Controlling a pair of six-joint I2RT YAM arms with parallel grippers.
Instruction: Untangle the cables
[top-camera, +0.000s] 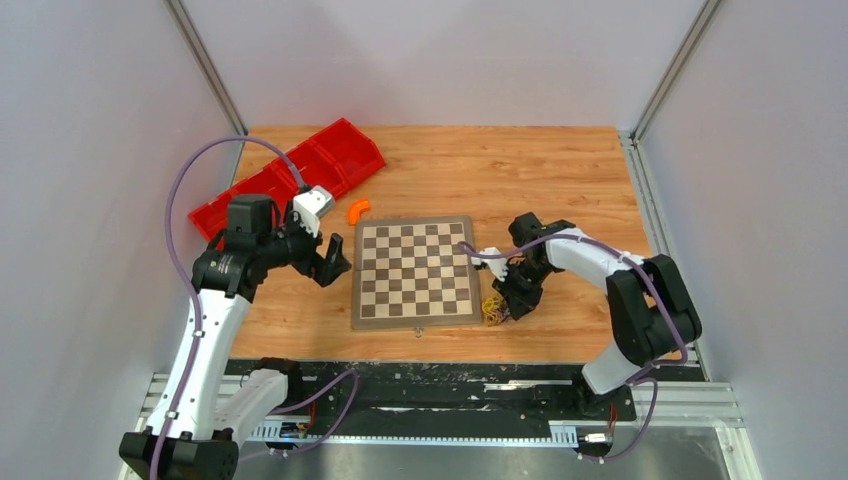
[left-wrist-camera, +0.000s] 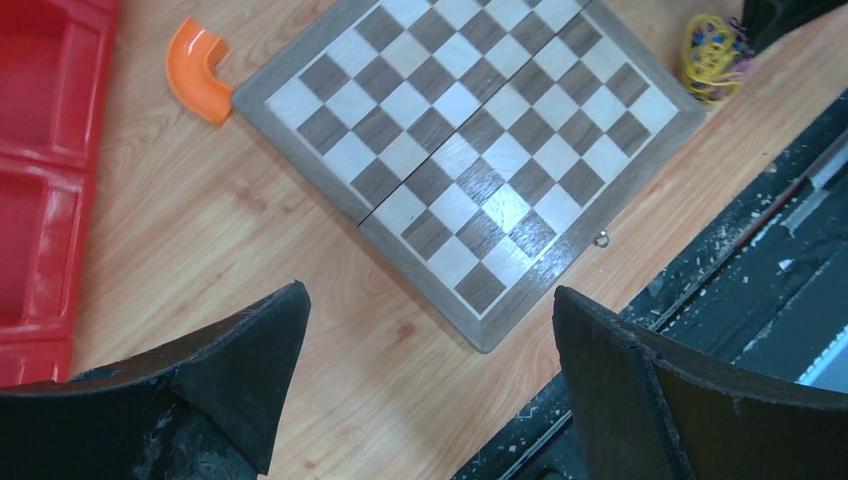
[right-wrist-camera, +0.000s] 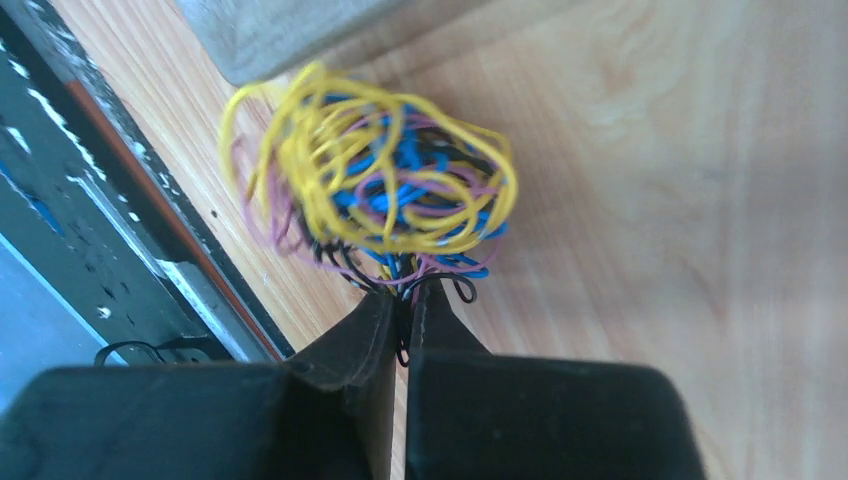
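The right pincer (right-wrist-camera: 405, 300) was clamped shut on the right side of the cables (right-wrist-camera: 370, 180), a loose ball of yellow, blue, purple and black wire. The ball sat just off the near right corner of the chessboard (top-camera: 415, 270) on the wooden desk (top-camera: 520, 170). A few black and blue strands ran down between the two closed fingertips. The rest of the bundle bulged beyond them, with the yellow loops outermost. It was close to the desk's near edge, beside the black rail running along it. Whether it rested on the wood or hung just clear of it could not be told.

Across the board, the left pincer (left-wrist-camera: 430, 310) hung above the desk by the board's left side. Its jaws were spread wide with nothing between them, well apart from the tangle. An orange curved piece (top-camera: 357, 210) lay just beyond the board's far left corner. A red bin (top-camera: 290, 175) lay diagonally across the desk's far left, behind the left arm.
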